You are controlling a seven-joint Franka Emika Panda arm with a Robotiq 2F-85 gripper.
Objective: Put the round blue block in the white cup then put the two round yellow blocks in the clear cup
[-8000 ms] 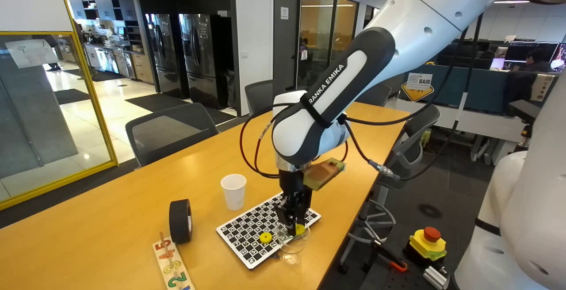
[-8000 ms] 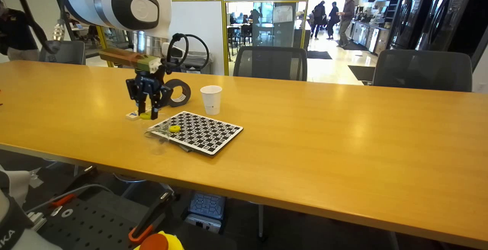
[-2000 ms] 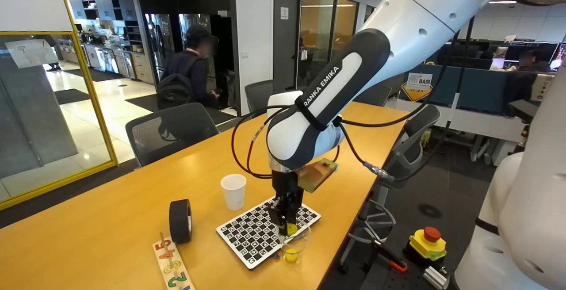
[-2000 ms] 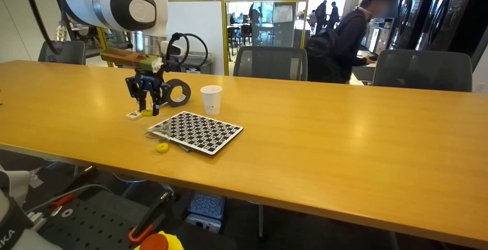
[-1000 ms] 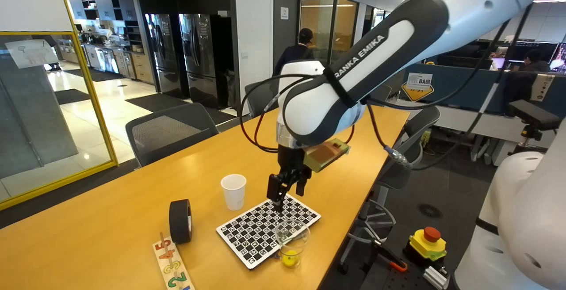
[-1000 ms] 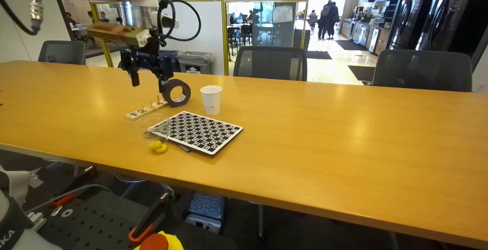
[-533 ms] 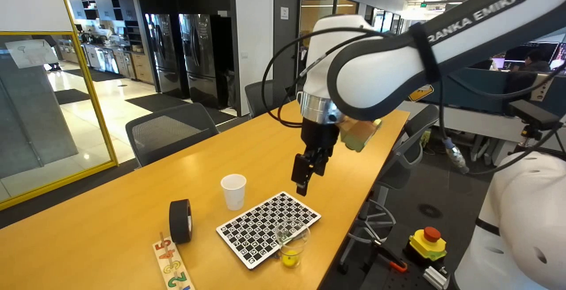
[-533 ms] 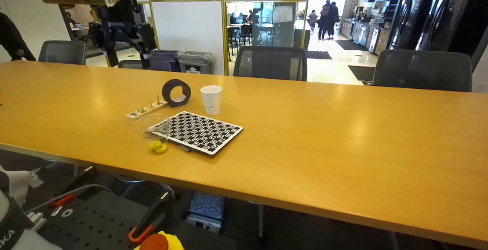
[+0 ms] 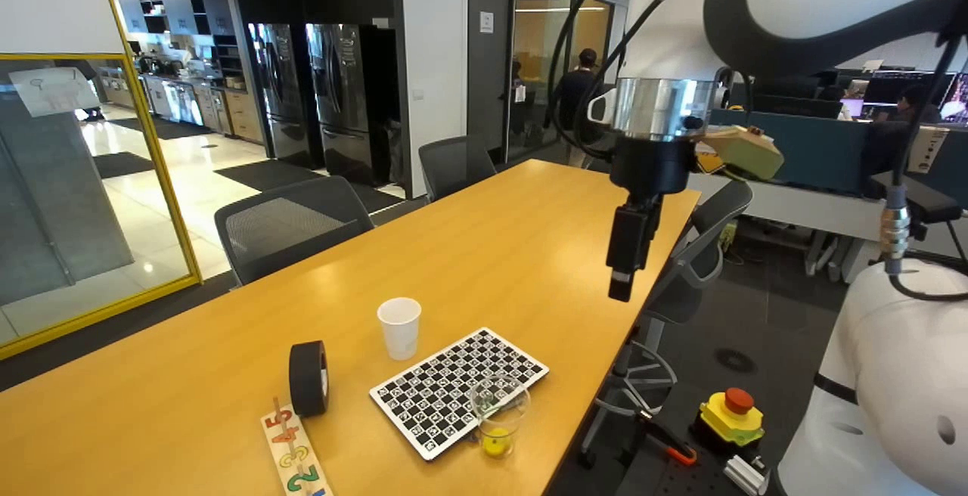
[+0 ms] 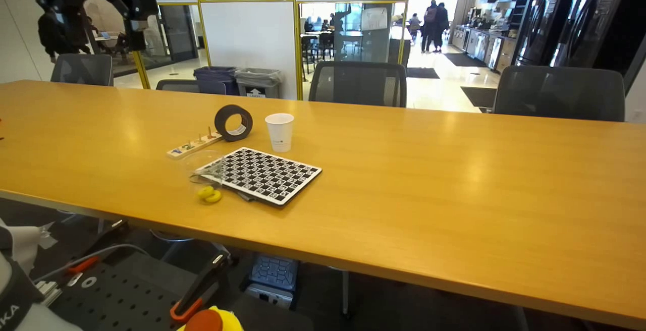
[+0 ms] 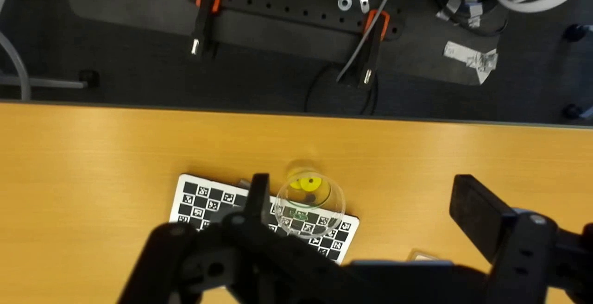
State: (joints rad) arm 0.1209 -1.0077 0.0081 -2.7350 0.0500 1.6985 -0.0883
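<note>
Both yellow blocks [image 11: 309,184] occupy the clear cup [image 9: 502,416] near the robot-side desk edge [image 10: 323,257]. Your gripper [image 11: 360,190] is spread apart; blue block unseen.

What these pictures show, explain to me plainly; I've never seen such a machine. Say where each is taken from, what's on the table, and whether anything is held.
The machine is a robot arm ending in a black two-fingered gripper. Two pictures come from cameras outside it, in different places. The third, the wrist view, comes from a camera on the arm, looking down past the gripper.

On the table are a white cup, a black roll, a pale numbered strip, a checkered board and, beside the board, a clear cup with two round yellow blocks inside. The white cup's bottom is hidden, so I can't tell if anything is inside. Nothing is held: the gripper is open, away from both cups.
</note>
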